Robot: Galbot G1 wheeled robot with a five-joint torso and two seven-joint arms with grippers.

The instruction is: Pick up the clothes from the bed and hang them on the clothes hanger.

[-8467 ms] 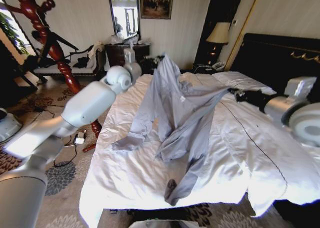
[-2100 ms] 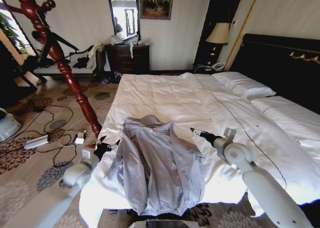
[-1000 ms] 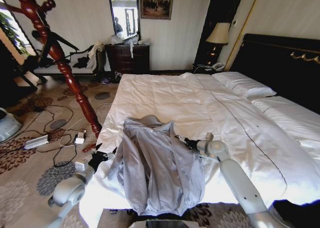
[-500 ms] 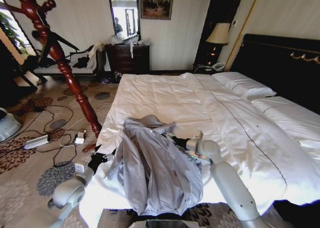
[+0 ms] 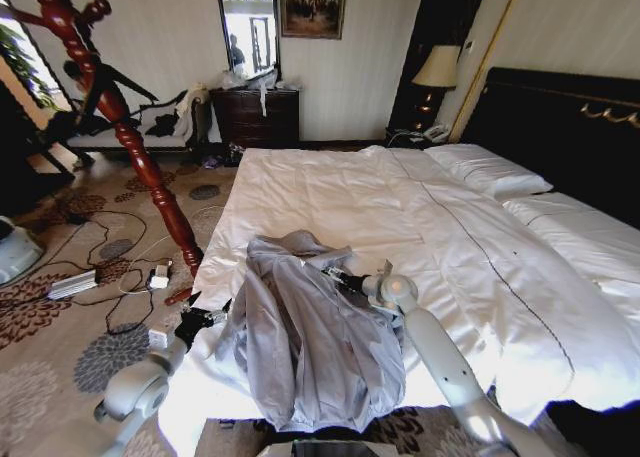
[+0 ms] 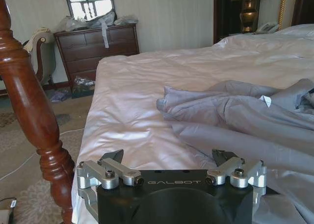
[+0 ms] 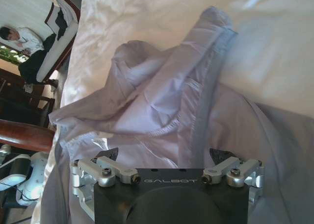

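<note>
Head view, clothes point(image 5: 315, 342) under right end effector point(image 5: 334, 277)

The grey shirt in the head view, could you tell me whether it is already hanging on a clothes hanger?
No, the grey shirt lies crumpled on the white duvet near the foot of the bed.

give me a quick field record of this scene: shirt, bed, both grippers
shirt: grey shirt lies crumpled on the near part of the bed, collar end towards the far side
bed: white duvet, black headboard
right gripper: right gripper open, over the shirt's upper edge; cloth lies between its fingers in the right wrist view
left gripper: left gripper open, at the bed's left edge beside the shirt
post: red wooden post stands left of the bed
</note>
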